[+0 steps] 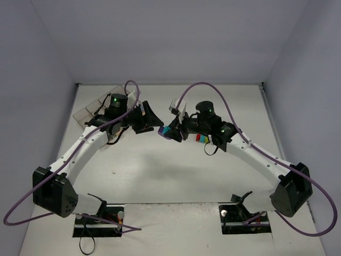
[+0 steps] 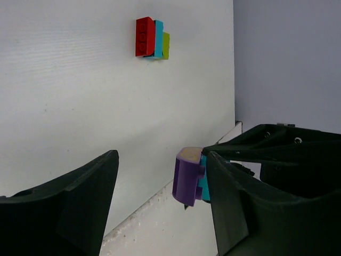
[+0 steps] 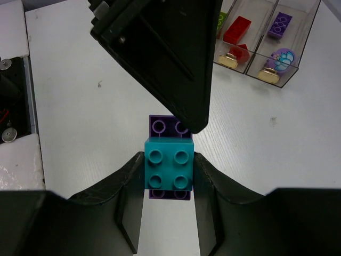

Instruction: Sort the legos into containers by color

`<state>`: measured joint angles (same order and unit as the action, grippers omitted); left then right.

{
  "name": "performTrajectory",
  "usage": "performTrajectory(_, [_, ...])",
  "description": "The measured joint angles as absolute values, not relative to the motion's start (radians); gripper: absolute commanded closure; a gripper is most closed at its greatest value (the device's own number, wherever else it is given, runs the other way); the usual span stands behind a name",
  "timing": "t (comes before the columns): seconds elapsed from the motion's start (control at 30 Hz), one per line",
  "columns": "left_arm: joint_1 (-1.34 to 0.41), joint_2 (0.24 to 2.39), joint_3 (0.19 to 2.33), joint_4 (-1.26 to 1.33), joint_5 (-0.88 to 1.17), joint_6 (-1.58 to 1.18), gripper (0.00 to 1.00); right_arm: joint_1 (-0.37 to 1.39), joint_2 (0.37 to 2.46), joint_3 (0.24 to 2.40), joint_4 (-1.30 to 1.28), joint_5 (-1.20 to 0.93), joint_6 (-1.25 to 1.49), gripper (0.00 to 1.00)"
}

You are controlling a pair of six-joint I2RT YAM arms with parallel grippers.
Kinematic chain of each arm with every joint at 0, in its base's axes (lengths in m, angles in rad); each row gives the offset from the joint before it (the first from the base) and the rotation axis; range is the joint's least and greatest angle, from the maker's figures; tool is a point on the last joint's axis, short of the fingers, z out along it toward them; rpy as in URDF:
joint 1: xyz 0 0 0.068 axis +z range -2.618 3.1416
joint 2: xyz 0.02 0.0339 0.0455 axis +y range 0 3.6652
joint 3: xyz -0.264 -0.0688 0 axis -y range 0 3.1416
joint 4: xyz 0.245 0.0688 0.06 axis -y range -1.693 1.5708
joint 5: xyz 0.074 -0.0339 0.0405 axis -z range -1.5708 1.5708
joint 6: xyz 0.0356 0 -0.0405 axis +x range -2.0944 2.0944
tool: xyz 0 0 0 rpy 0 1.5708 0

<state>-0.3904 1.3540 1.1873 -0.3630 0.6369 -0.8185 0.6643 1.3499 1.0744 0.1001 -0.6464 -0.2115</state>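
Observation:
My right gripper [image 3: 169,176] is shut on a cyan brick [image 3: 169,169] stuck onto a purple brick [image 3: 160,126], held above the table [image 1: 160,170]. My left gripper [image 2: 162,158] is open. The purple brick [image 2: 186,176] lies between its jaws, close beside one finger [image 2: 234,208]. In the top view the two grippers, left [image 1: 154,121] and right [image 1: 171,132], meet at the table's middle. A stack of red, cyan and green bricks [image 2: 152,37] lies on the table. The containers [image 3: 296,40] hold a red brick [image 3: 237,29], a purple brick [image 3: 281,24] and a round purple piece [image 3: 281,57].
The containers [image 1: 90,109] stand at the back left, partly hidden behind the left arm. The small brick stack [image 1: 201,137] lies beside the right arm's wrist. Grey walls close in the back and both sides.

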Motion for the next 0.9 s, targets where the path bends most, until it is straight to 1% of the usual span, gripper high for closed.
performTrajectory(0.07, [-0.402,1.364,1.180,-0.352,0.620,-0.843,0.43,0.664,1.346,1.072,0.100,-0.643,-0.212,1.00])
performTrajectory(0.27, [-0.435,1.372,1.179,-0.314,0.593,-0.900,0.44,0.664,1.332,1.056,0.100,-0.625,-0.211,1.00])
performTrajectory(0.43, [-0.459,1.367,1.164,-0.286,0.556,-0.933,0.50,0.664,1.316,1.053,0.101,-0.589,-0.208,1.00])
performTrajectory(0.5, [-0.466,1.365,1.149,-0.268,0.544,-0.953,0.51,0.664,1.311,1.050,0.099,-0.579,-0.202,1.00])
performTrajectory(0.57, [-0.477,1.361,1.132,-0.247,0.522,-0.971,0.55,0.664,1.311,1.042,0.101,-0.571,-0.193,1.00])
performTrajectory(0.73, [-0.504,1.359,1.112,-0.207,0.477,-1.004,0.63,0.664,1.311,1.028,0.105,-0.551,-0.172,1.00])
performTrajectory(0.9, [-0.524,1.361,1.112,-0.178,0.435,-1.023,0.62,0.665,1.311,1.024,0.119,-0.524,-0.150,1.00])
